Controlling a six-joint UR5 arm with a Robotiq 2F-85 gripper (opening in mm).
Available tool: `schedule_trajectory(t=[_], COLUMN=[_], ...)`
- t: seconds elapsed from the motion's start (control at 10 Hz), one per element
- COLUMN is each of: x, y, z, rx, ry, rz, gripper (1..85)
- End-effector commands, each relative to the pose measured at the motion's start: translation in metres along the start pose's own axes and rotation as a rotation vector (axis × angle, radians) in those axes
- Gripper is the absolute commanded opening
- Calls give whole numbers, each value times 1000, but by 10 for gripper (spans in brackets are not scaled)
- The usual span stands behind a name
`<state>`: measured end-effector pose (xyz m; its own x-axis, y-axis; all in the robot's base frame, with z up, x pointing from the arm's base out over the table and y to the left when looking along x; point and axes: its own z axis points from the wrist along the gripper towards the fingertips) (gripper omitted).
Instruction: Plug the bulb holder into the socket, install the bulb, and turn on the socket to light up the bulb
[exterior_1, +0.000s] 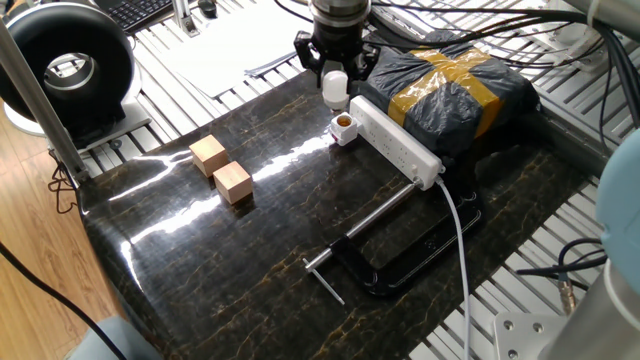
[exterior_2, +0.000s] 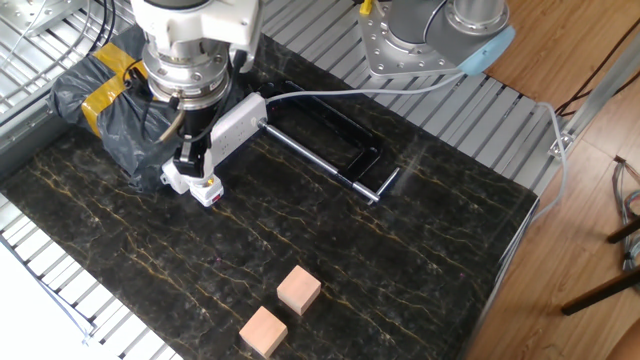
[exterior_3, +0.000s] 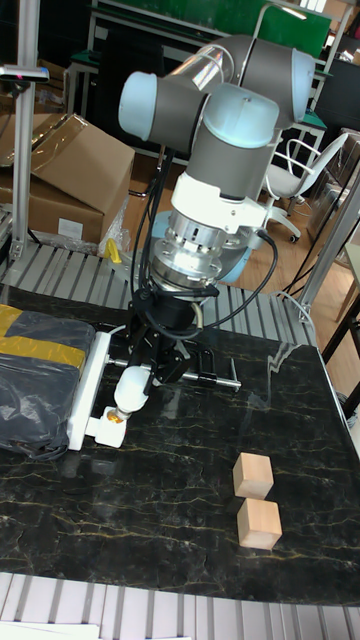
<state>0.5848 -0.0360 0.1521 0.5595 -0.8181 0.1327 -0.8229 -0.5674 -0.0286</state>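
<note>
Tall fixed view, bulb (exterior_3: 132, 385) in hand (exterior_3: 134, 384), above bulb holder (exterior_3: 116, 424)

A dark marbled table top (exterior_1: 230, 270) carries two wooden cubes (exterior_1: 222, 168) touching at its left, the white socket (exterior_1: 396, 141) with the bulb holder (exterior_1: 343, 127) at its far end, a black clamp (exterior_1: 385, 255) nearer, and a black wrapped bundle (exterior_1: 450, 90) far right.

Bright, even overhead light. White glare streaks the glossy dark surface (exterior_1: 190, 215) toward its left edge; shadows are soft, and all three views are sharp.
</note>
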Motion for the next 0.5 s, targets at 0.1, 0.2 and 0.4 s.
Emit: schedule_trajectory(t=[0.1, 0.2, 0.4], x=[-4, -5, -5], y=[-1, -1, 4], z=[2, 1, 4], rx=[13, 13, 12], ry=[-6, -8, -7], rz=[-75, -93, -101], gripper=[13, 13, 13])
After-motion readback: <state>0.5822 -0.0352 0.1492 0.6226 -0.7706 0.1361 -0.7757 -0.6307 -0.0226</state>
